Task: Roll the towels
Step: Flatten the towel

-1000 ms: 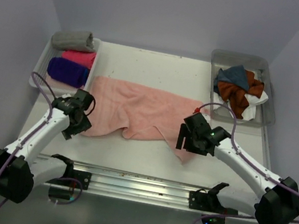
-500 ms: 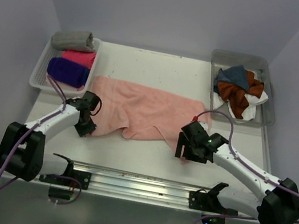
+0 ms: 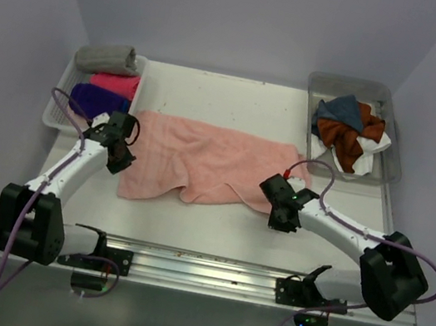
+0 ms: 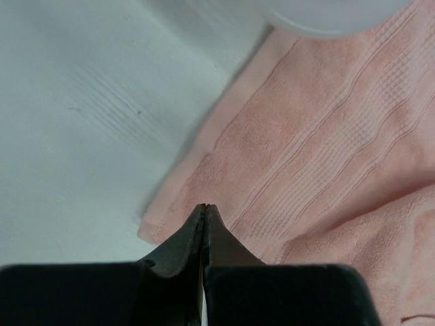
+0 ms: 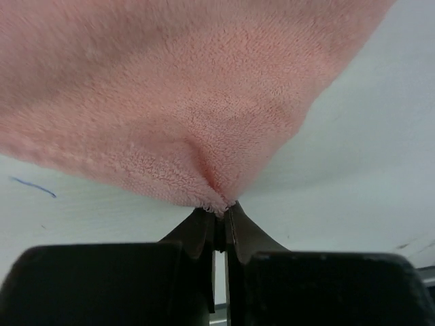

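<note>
Unclear bits first. Left gripper (image 4: 205, 208): jaws pressed fully together, tips meeting with no gap, right over the salmon pink towel (image 3: 210, 162) just inside its near-left corner. Can't tell from the wrist view whether the tips touch the cloth or sit above it. The top view doesn't settle it, since the gripper body covers the tips. Blurry white rounded shape (image 4: 333, 13) cut off at the top edge of the left wrist view; can't identify it.

Right gripper (image 5: 219, 207): jaws clamped on the towel's near-right corner, small pucker of terry pinched at the tips. Cloth fills the upper part of that view, so the rest of the towel is out of sight there. In the top view the gripper body hides the pinched corner.

Towel location: lying flat, lengthwise across the middle of the table (image 3: 229, 97), between the two grippers. Near edge is wavy, with a fold around the middle.

Around it:
- Left tray (image 3: 57, 118), far-left: four towels in a row, grey towel (image 3: 106, 57) farthest, hot pink towel (image 3: 116, 83) in the middle, then purple towel, light pink towel nearest. Left gripper body sits just beside the tray's near-right corner.
- Right bin (image 3: 357, 90), far-right: loose tangled heap of teal cloth (image 3: 344, 109), rust orange cloth (image 3: 337, 135) and white cloth (image 3: 373, 146). Can't tell how many pieces.
- Metal rail (image 3: 184, 257) along the near edge, arm bases on it.
</note>
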`<state>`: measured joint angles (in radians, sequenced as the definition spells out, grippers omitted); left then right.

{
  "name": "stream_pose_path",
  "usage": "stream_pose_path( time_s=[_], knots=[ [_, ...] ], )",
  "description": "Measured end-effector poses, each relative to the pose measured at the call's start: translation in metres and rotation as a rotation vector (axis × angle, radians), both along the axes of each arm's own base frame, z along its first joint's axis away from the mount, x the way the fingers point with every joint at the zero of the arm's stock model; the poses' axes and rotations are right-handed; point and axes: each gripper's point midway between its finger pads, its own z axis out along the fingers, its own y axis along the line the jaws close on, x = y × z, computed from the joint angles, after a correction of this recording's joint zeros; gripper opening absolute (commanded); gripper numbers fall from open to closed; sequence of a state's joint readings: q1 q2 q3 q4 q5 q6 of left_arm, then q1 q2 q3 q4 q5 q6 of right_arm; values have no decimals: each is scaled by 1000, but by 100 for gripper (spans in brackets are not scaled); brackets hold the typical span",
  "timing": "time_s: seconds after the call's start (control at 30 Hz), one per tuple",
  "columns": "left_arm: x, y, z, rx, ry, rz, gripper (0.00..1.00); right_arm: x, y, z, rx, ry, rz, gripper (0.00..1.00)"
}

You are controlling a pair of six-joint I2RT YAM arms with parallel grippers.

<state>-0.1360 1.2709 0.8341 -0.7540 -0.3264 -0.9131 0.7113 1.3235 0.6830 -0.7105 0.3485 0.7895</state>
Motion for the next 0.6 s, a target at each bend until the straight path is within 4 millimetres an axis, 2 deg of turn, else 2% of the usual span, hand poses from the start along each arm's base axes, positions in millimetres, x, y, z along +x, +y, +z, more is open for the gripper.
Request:
stream_pose_path(
  time_s=[0.07,0.13,0.27,0.33,0.37,0.43,0.47,0.5,0.53,0.57,0.6],
  knots=[
    [5,3,4,-7,-12,-2,0,23,-7,13,-3,-47,-41,0],
    [13,5,11,-19,-27,-8,0,52,-8,38,-3,-122,-45,0],
    [38,13,36,-33,-97,-21,0,121,-3,122,30,-359,-48,0],
    [47,19,48,-26,-133,-23,0,138,-1,157,50,-456,-39,0],
    [49,22,51,-22,-142,-24,8,140,0,168,61,-485,-33,0],
    [45,24,50,-13,-133,-37,34,136,-2,175,68,-504,-27,0],
    [40,23,47,-12,-123,-45,65,132,-5,173,66,-501,-26,0],
    [34,23,41,-13,-106,-56,77,126,-8,165,57,-484,-25,0],
    [26,22,34,-19,-90,-56,87,120,-11,154,45,-461,-28,0],
    [17,21,26,-23,-66,-56,92,111,-18,140,20,-424,-32,0],
    [5,21,16,-28,-34,-55,92,101,-26,124,-15,-380,-43,22]
  ],
)
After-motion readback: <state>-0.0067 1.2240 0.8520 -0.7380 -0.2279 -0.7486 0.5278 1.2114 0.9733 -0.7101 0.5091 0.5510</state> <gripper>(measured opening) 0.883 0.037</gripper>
